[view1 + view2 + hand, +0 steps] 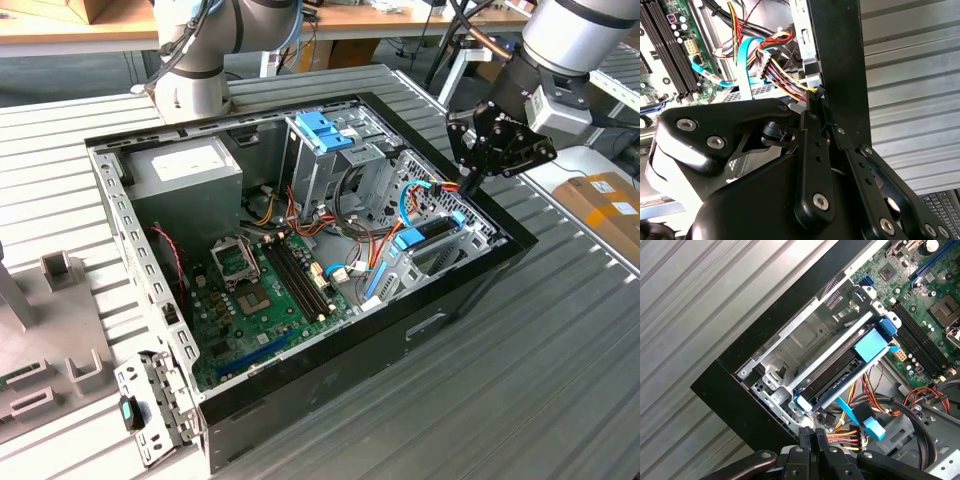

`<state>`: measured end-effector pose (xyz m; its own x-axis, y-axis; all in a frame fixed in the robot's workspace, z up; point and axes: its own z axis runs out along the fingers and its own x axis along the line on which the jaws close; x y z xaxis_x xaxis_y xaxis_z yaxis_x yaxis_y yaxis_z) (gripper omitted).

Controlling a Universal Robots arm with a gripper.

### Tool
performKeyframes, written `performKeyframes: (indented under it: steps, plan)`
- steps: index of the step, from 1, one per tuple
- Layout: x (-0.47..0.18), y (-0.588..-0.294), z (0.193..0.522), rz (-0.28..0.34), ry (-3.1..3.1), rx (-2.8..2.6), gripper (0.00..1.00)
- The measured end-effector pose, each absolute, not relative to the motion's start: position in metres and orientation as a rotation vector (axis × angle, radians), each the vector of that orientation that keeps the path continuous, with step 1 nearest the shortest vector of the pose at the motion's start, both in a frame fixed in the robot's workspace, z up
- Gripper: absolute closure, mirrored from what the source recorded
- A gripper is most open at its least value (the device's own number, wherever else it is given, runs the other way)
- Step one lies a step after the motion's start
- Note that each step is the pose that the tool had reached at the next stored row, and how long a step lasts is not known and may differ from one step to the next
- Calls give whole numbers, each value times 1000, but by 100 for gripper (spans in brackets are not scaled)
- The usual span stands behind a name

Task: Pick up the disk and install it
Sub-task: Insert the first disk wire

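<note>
We find the disk (pixel 839 374) seated on edge in the metal cage (pixel 805 335) at the corner of the computer case (pixel 330 352), in the middle of the exterior view's right half. Its blue bracket (pixel 872 344) runs along the edges and caps both ends. That is presumably why it stands this way: the bracket acts as rails that slide into the cage and lock. Judging from how square it sits between the cage walls, we take it as pushed in, though we cannot tell whether it is fully latched.

The gripper (pixel 468 187) hangs over the case's far rim, at the upper part of the exterior view's right, just beside the disk's outer end. In the first wrist view its fingers (pixel 807 436) are pressed together and coloured wires run to their tips. So we judge it closed on the wires, not grasping the disk. The tips point down at the bundle of coloured wires (pixel 777 75) that gathers at the disk's end, next to a flat blue cable (pixel 847 411). The tips hold the wires.

The motherboard (pixel 255 290) lies flat on the case floor, well apart from the gripper.
</note>
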<state>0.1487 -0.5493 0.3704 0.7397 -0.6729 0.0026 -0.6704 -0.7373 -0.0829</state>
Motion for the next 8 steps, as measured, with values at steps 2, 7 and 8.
performKeyframes:
  steps: [2,7,8]
  plan:
    - [145,-551,370,-50,1106,-2858,84]
    - [137,-553,370,-50,1109,-2857,84]
    - [134,-553,370,-50,1110,-2857,84]
